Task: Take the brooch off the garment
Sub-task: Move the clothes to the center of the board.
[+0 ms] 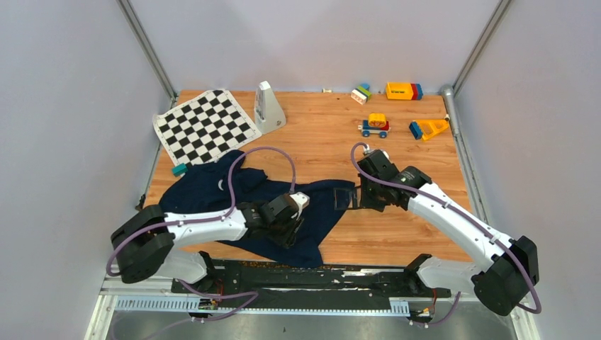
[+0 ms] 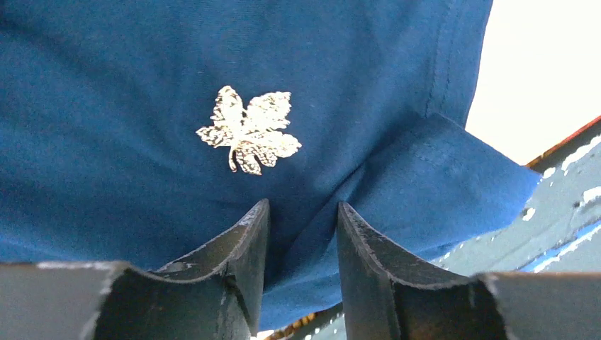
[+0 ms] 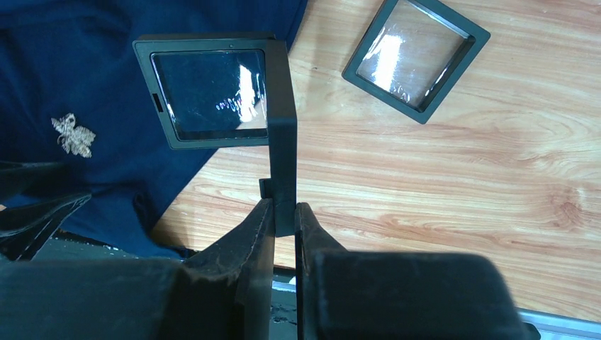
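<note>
The dark navy garment (image 1: 212,191) lies spread over the near left of the table. A pale leaf-shaped brooch (image 2: 249,131) is pinned to it and also shows in the right wrist view as the brooch (image 3: 73,134). My left gripper (image 2: 303,209) rests on the cloth just short of the brooch. Its jaws stand partly apart with a raised fold of cloth between them, and the brooch is not between them. My right gripper (image 3: 285,212) is shut on the edge of a black square frame (image 3: 212,88) with a clear film, held up over the garment's right edge.
A second black frame with film (image 3: 417,57) lies flat on the wood. At the back left are a chequered mat (image 1: 204,126), a white wedge-shaped object (image 1: 268,108) and a small teal block (image 1: 178,169). Toy blocks and a toy car (image 1: 374,126) sit back right.
</note>
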Robot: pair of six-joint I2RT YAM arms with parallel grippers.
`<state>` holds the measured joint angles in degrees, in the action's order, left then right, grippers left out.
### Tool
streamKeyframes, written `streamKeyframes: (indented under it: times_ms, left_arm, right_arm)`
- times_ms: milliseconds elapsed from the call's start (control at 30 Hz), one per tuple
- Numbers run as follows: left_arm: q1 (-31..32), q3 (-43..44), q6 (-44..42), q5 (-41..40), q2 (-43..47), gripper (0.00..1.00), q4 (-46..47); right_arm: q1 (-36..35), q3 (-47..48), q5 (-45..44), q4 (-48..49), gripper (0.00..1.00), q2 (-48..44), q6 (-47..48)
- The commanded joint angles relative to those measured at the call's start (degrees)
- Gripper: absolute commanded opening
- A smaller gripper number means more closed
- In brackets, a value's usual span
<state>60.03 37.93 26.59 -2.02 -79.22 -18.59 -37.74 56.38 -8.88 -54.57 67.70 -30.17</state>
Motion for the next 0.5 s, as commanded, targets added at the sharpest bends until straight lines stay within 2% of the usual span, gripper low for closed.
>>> streamKeyframes:
  times_ms: [0,133,233,333,467]
  left_arm:
    - [0.46,-4.17,7.76,1.15,7.7,0.52,-4.96]
    - [0.5,-4.91,7.56,-2.25,13.77,0.63,-6.89]
    - [0.45,-2.7,4.79,-4.94,17.01,0.66,-8.94]
    - [0.49,2.01,1.23,-7.86,17.15,0.69,-12.06]
    - [0.5,7.5,-2.03,-12.37,12.34,0.7,-15.14]
  right_arm:
    - [0.03,1.16,-0.3,-0.72,0.0,-1.99,-0.95]
    - [0.03,1.25,-0.18,-0.53,0.0,-2.14,-0.86]
    - [0.03,1.33,0.37,-0.38,0.0,-2.0,-0.64]
    - [0.03,1.54,0.54,-0.29,0.0,-1.87,-0.45]
    - [0.09,1.97,0.67,-0.28,0.0,-2.13,-0.44]
